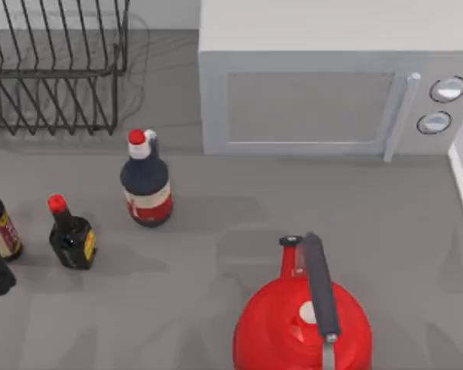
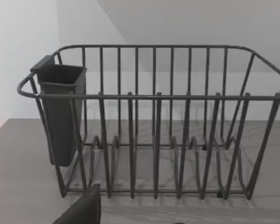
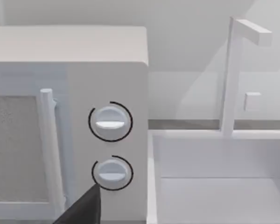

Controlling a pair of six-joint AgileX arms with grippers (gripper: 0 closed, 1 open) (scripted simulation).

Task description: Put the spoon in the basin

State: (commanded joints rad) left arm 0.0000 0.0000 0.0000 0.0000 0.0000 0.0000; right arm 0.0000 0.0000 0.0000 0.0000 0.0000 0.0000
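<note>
White basin [image 3: 214, 186] sits at the table's right edge, just beside the microwave [image 3: 70, 116], with a tap [image 3: 228, 74] standing at its back rim. My right gripper [image 3: 81, 210] faces it, so I judge that arm the nearer one for the drop. My left gripper [image 2: 81, 210] faces the wire rack [image 2: 154, 140] at the table's back left, well apart from the basin. Whether either gripper is spread or closed I cannot tell. Where the spoon lies, and how its long axis runs, I cannot tell either; finding it comes first.
</note>
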